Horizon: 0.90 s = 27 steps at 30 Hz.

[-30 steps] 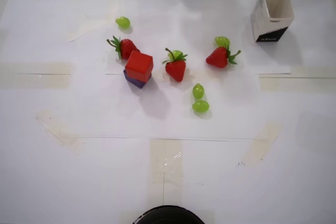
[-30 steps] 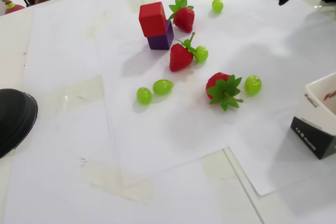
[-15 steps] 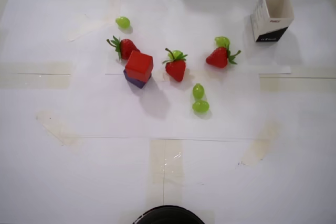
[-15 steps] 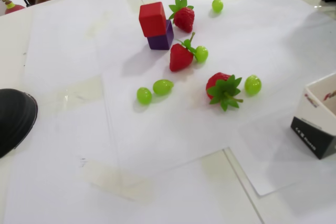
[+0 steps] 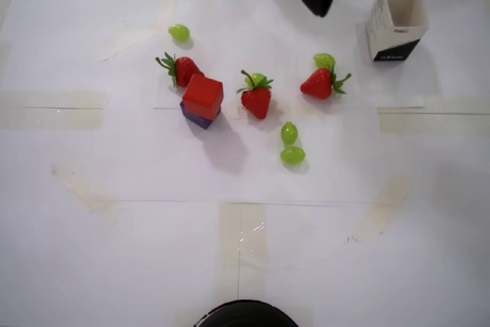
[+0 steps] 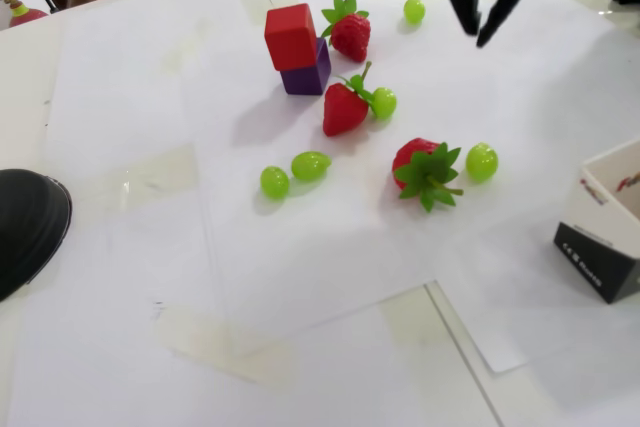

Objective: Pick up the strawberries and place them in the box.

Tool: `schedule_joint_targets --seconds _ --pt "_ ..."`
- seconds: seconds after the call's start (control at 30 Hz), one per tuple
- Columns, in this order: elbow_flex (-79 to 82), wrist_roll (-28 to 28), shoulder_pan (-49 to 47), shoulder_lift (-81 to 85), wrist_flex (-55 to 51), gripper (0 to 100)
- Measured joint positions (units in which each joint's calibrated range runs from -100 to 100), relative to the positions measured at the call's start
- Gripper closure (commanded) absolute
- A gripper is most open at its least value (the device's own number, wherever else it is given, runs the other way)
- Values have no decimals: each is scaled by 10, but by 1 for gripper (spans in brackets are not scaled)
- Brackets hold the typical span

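On the white paper you've got 3 strawberries: one touching the red cube, one mid, one nearest the box. From the mid berry in the overhead view, cube berry sits at approx 10 o'clock, third berry at approx 2 o'clock, box further out at 2.

Grapes: 5. One alone at 12 o'clock of the cube berry, one tucked vs. the mid berry's top, one touching the third berry, plus a pair at approx 5 o'clock of the mid berry.

1 red cube, stacked on 1 purple block. 1 box, upright, mouth open; nothing seen inside.

Gripper hangs above the table, fingertips together, holding nothing. You only see that in the fixed view; overhead gives you one dark wedge at 12 o'clock of the third berry. The overhead view shows the whole box; the fixed view clips it at the right edge.
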<state>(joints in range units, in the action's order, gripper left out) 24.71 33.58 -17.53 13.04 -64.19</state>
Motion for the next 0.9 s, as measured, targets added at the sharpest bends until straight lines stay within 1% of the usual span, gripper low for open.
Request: schedule_joint_targets --seconds 0.1,0.17,0.2,0.37,0.53,0.73,0.9 --pt "-28 12 -7 -62 14 99" --pt "-41 22 -7 -95 25 93" --pt "-45 27 -7 -110 29 88" --pt "-74 42 -10 -173 42 86" --pt "-88 50 -25 -187 40 77" --pt "-90 65 -38 -195 41 73" --pt "-90 75 -43 -209 47 72"
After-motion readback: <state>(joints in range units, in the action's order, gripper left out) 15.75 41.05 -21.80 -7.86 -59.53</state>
